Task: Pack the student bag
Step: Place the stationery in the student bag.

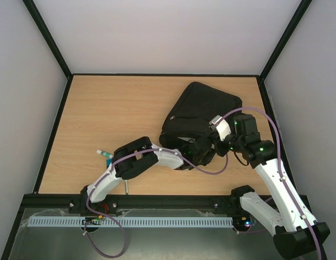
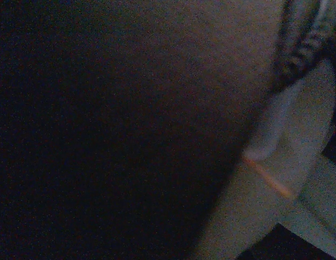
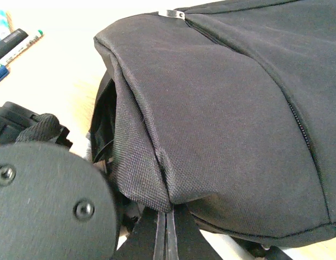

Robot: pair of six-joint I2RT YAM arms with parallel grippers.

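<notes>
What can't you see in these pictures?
Inside the student bag: every view shows only its black outside.
Left gripper: in the top view it is black against the bag, so open or shut is unclear.
Left wrist view: too dark and blurred to name anything.
Pens: the right wrist view cuts them off at its edge; in the top view they are tiny and partly under the left arm.

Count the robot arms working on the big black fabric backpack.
2. The white-and-black left arm reaches in from the left, its claw hidden at the black fabric backpack's near edge; the right arm's claw pinches that edge from the right.
</notes>
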